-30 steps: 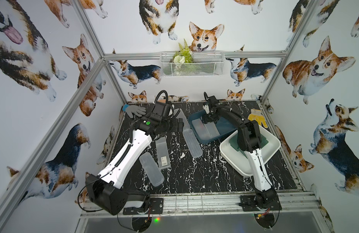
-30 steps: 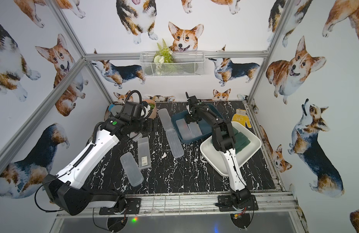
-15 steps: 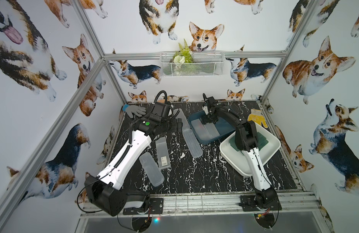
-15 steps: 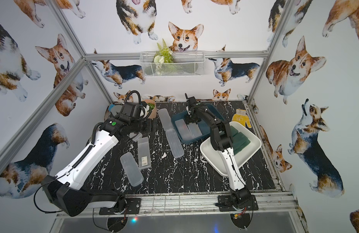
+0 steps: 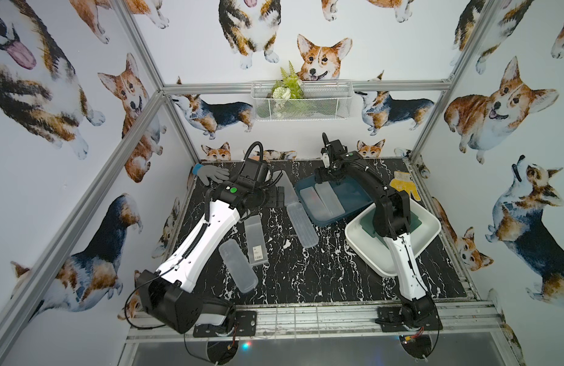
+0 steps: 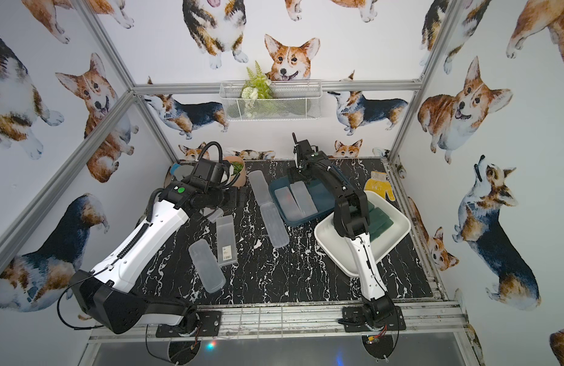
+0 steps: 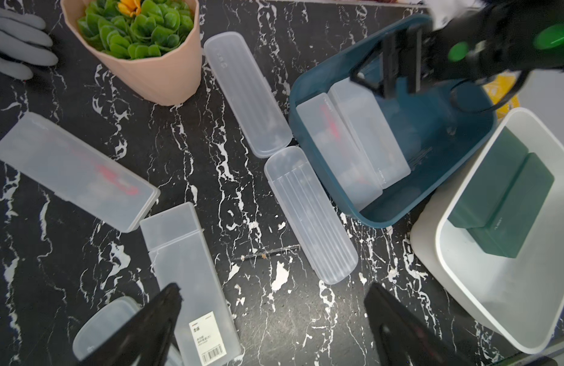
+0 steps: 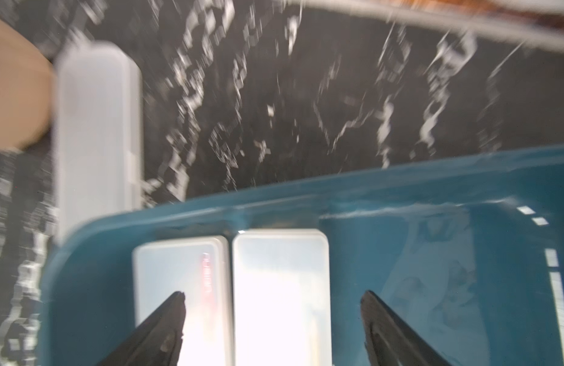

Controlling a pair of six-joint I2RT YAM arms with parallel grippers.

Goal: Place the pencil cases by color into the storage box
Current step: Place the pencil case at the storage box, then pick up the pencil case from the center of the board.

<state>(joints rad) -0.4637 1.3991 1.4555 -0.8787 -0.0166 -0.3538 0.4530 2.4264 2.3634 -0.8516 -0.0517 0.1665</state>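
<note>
We saw the left fingers [image 7: 147, 329] wide apart and empty above five frosted pencil cases [image 7: 309, 215] on the worktop [image 7: 211, 177]. The left arm [image 5: 204, 240] hid most of one case in both top views. The right fingers [image 8: 160, 332], blurred, were spread and empty over two frosted cases [image 8: 280, 285] in the blue box [image 8: 464, 196]. The right arm [image 5: 394, 209] covered part of the green cases [image 5: 415, 221] in the white box [image 5: 363, 247].

Both top views sit high over the front rail [image 5: 306, 317] and look steeply down toward the back wall [image 5: 306, 136], far enough off to take in the whole marble table [image 5: 306, 279]. Left wrist view: mid height, facing down on the table's middle. Right wrist view: close and blurred, just over the teal bin [image 8: 306, 196]. All four views share that bin and the frosted cases [image 7: 337, 149] in it.
</note>
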